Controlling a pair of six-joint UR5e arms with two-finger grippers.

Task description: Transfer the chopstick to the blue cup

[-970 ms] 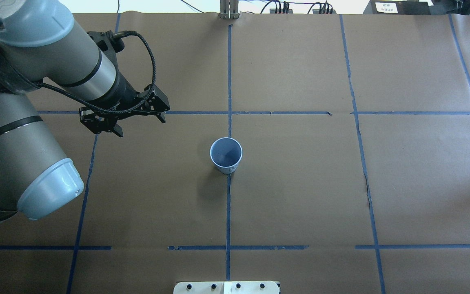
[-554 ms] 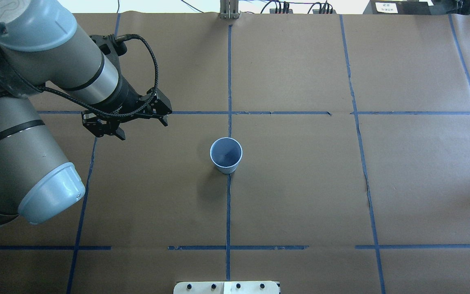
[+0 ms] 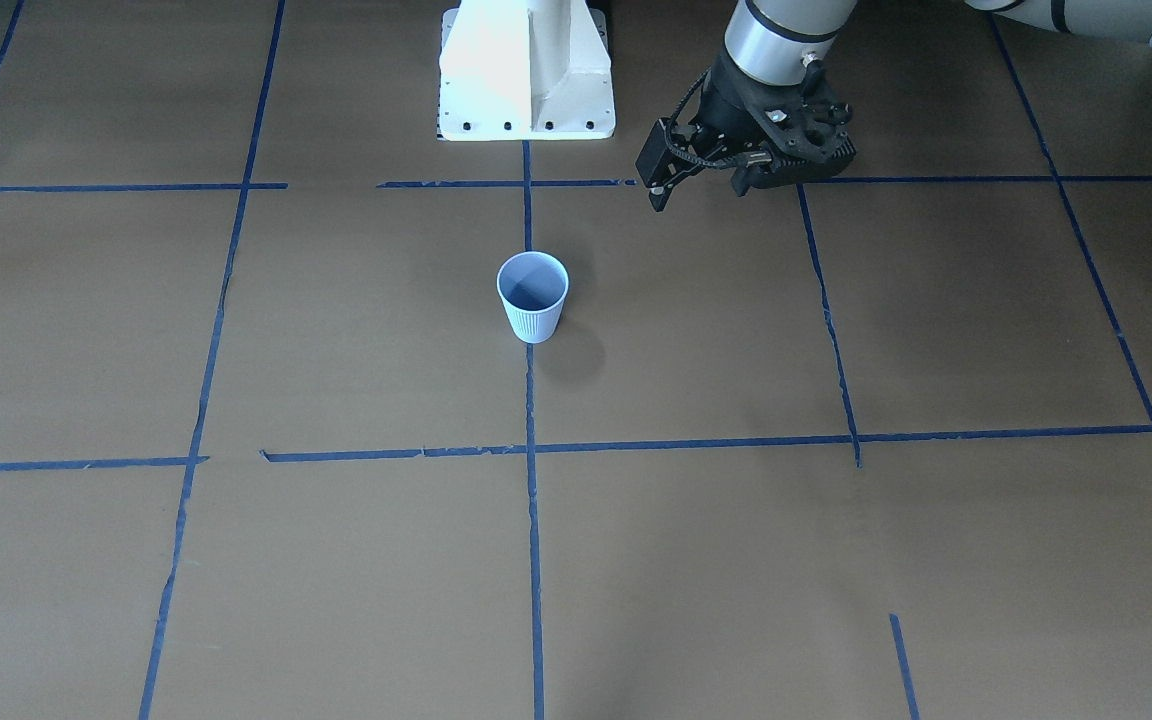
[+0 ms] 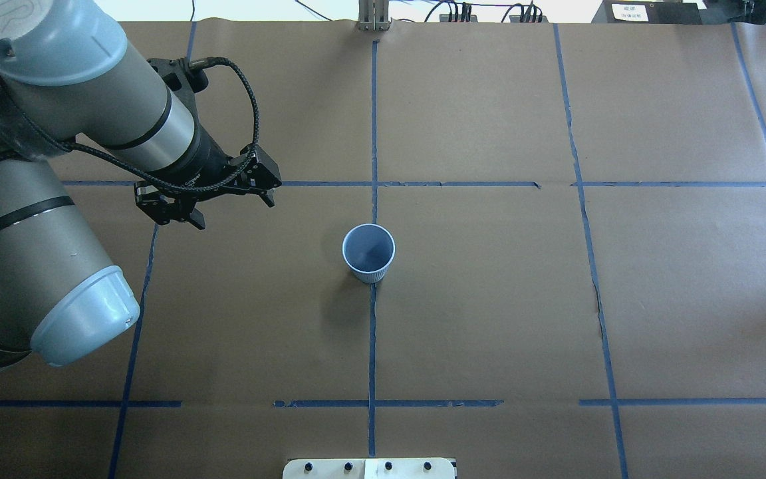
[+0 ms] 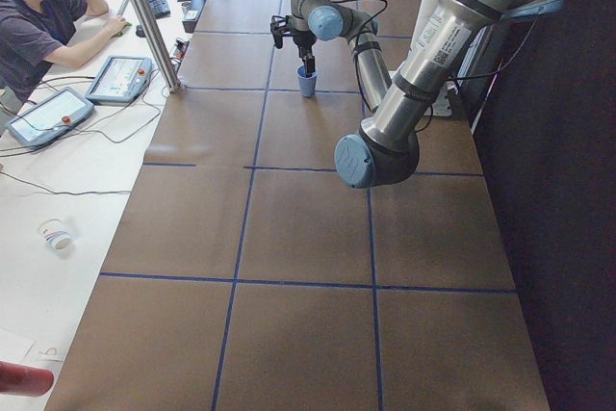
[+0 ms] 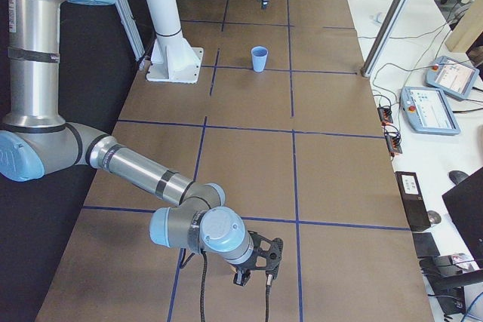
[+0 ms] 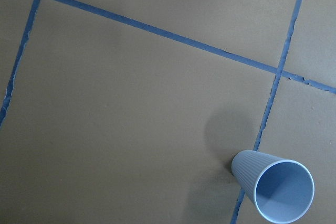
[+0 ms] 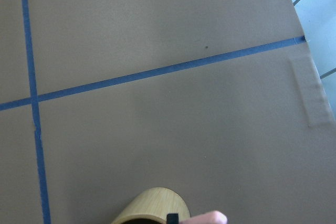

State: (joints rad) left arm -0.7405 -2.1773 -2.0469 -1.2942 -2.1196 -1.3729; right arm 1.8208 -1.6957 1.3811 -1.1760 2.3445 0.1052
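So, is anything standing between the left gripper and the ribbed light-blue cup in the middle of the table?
Nothing visible does. Between the left gripper and the ribbed light-blue cup there is only the brown paper table cover, marked with blue tape lines. The gripper's jaws are open.

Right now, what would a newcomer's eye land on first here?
A lone blue cup stands upright on a tape line and looks empty from overhead. The left tool hangs open, holding nothing, to the cup's left in that view. The right tool sits low over the end of the table on the robot's right, seen only from the side.
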